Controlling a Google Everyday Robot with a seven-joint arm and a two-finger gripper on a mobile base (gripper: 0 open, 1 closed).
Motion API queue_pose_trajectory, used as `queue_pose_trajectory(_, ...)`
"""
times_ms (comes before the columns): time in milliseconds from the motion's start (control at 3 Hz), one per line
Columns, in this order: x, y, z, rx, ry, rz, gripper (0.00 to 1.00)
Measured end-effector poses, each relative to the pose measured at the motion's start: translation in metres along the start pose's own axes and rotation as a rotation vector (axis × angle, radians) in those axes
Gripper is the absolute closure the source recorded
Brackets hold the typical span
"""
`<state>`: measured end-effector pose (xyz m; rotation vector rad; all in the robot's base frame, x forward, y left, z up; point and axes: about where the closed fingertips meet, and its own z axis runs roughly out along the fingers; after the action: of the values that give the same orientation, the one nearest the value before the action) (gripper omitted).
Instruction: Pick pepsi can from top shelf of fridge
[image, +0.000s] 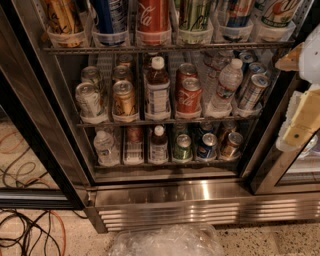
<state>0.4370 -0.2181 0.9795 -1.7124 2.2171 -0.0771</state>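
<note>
end effector (301, 114) at 3 o'clock, aperture cannot be told, nothing seen held. pepsi can (111, 17) at 11 o'clock; red can (152, 17) just beside may be knocked or mistaken.

The gripper (300, 107) pokes in at the right edge of the view, only partly in frame. Its cream body slants down and leftward. A white rounded housing (312, 60) sits just above it.

white coca-cola script, likely, on the red can (152, 17) up top; end effector (300, 122) at right edge.
</note>
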Motion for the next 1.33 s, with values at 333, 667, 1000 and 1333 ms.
queue_pose_trajectory(333,0.002,-0.002,-0.001,-0.003,-0.103,0.059,0.0)
queue_pose_trajectory(667,-0.007,-0.005,0.0,-0.01,-0.283,0.132,0.0)
queue_pose_trajectory(1000,-0.026,-0.01,-0.001,0.008,-0.483,0.199,0.0)
queue_pose_trajectory(1333,-0.065,-0.011,-0.014,0.033,-0.682,0.265,0.0)
